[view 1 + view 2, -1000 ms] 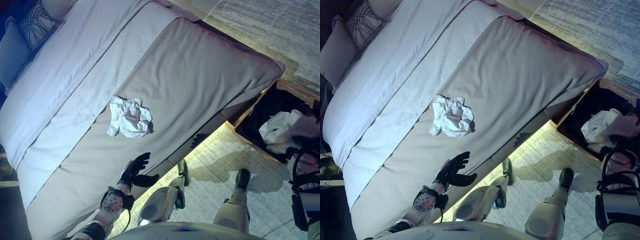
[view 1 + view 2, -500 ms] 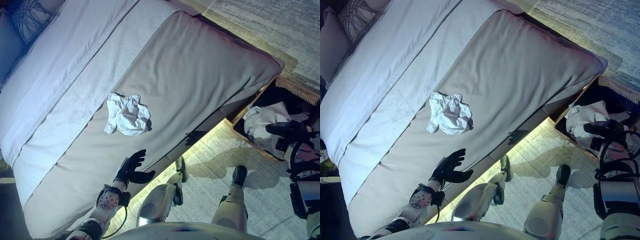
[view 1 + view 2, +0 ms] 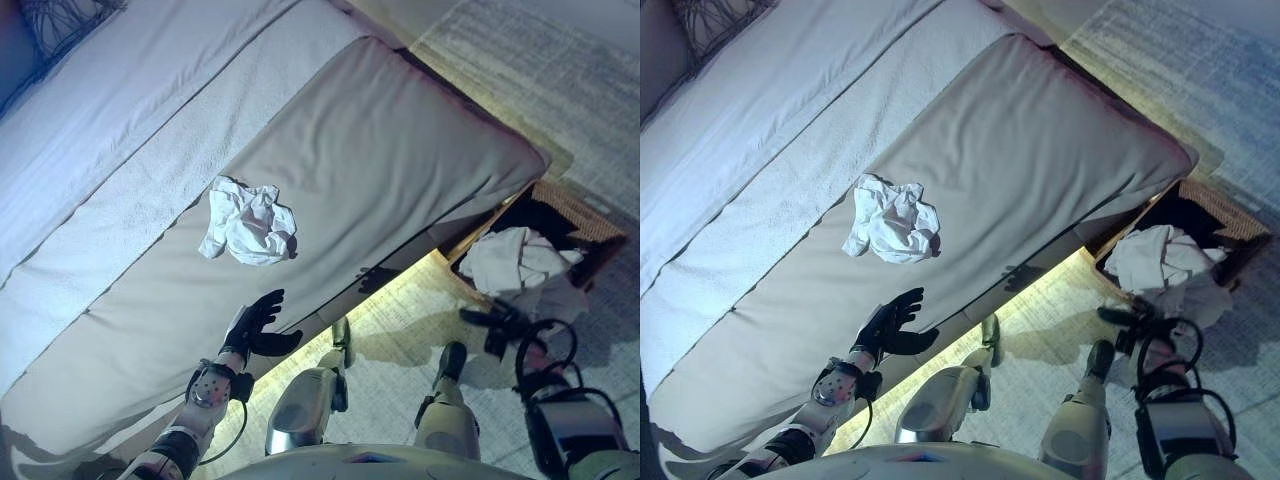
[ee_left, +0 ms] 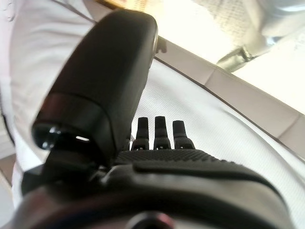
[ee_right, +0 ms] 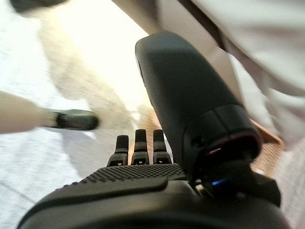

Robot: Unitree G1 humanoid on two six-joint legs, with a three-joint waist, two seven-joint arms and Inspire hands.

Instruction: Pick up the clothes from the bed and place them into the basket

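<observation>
**One garment on the bed, one in the basket**

A crumpled white garment [image 3: 247,221] lies left of centre on the beige bedcover [image 3: 400,150]. The left hand [image 3: 255,323], lower left, hovers over the bed edge below it, fingers spread and empty. At right, white clothes [image 3: 515,262] fill the wicker basket [image 3: 590,215]. The right hand [image 3: 497,322] sits just below the basket, fingers straight, holding nothing.
</observation>
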